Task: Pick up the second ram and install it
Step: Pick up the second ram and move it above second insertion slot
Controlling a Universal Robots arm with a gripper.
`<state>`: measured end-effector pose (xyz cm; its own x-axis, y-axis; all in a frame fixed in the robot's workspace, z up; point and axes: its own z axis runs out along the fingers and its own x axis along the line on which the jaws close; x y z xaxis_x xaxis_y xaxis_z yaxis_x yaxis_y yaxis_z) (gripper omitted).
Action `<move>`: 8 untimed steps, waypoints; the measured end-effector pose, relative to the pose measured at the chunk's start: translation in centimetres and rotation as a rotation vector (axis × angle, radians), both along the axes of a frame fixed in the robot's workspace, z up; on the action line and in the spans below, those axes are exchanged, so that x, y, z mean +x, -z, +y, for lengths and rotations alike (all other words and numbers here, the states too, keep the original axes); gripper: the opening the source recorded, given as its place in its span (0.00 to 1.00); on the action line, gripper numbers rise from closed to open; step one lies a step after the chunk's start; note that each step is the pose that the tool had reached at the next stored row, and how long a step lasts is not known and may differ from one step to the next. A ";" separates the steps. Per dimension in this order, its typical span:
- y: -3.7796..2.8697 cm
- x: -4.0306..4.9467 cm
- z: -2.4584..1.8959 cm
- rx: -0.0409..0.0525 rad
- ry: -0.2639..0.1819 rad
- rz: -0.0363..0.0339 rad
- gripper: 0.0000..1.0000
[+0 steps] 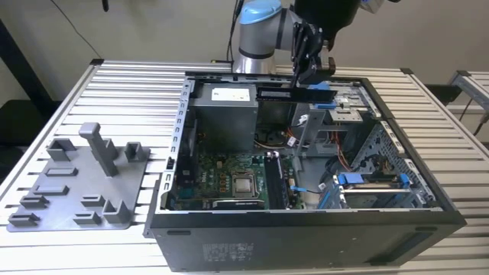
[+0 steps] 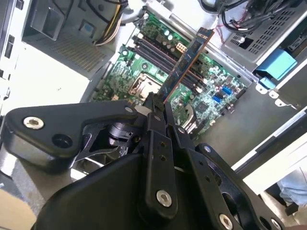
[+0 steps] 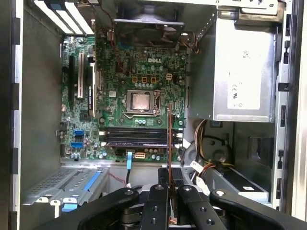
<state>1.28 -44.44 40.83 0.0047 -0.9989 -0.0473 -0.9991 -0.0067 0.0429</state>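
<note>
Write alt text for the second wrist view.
The gripper is shut on the middle of the second ram's upper long edge, holding it out over the green motherboard of an open computer case. The board's memory slots run behind the stick, beside the CPU socket.

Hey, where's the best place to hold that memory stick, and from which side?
Hold the second ram near the middle of its length, coming in from above over the upper long edge, fingers on its two flat faces, as the gripper does now. It is thin and long: the faces give the widest contact, and the lower long edge is left free for the motherboard slots.
</note>
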 end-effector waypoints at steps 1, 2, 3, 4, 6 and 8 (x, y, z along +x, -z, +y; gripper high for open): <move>0.00 -0.11 0.01 0.0000 0.001 0.0000 0.14; 0.01 -0.21 0.01 0.0001 0.001 -0.0001 0.14; 0.01 -0.32 0.03 0.0001 0.002 0.0000 0.14; 0.00 -0.40 0.05 0.0000 0.003 0.0000 0.14; 0.01 -0.40 0.05 0.0000 0.004 0.0000 0.14; 0.01 -0.38 0.05 0.0001 0.003 -0.0001 0.14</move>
